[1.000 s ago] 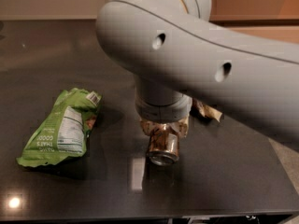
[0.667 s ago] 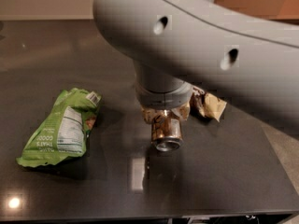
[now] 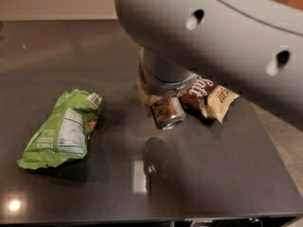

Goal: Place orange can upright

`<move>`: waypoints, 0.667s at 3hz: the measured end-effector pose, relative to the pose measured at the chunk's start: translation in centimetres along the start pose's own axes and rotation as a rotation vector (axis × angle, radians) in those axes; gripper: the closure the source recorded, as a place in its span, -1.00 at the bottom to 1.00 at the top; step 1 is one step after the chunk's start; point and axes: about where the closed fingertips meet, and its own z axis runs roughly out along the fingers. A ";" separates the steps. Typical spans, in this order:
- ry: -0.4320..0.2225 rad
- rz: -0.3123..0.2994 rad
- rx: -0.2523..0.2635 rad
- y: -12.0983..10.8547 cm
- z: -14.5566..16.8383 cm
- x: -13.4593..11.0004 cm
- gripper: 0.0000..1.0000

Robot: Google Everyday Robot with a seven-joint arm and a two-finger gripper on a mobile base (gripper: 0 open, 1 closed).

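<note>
— Hanging where, exactly, is the can (image 3: 166,113)?

— Just under the grey wrist (image 3: 163,77), near the middle of the dark table (image 3: 236,174) and seemingly raised off it. It is tilted: the silver end faces the camera and slightly down, and the coppery body runs back up into the gripper (image 3: 161,104).

— And the gripper?

— Straight below the big arm (image 3: 213,27), clamped on the can. A tan finger (image 3: 145,97) shows at the can's left side; the other is hidden.

— What lies nearest?

— A brown bag (image 3: 210,96) with cream lettering, flat on the table just right of the can, partly under the arm.

— Farther out?

— A green bag (image 3: 61,131) lies well apart at left, label up. A dim reflection (image 3: 154,157) sits on the glossy table below the can, and a spot of light (image 3: 14,205) glints at the near left corner.
</note>
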 end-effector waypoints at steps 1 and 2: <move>-0.113 -0.093 -0.079 -0.2 -0.1 -1.2 1.00; -0.224 -0.127 -0.189 -0.4 0.1 -2.2 1.00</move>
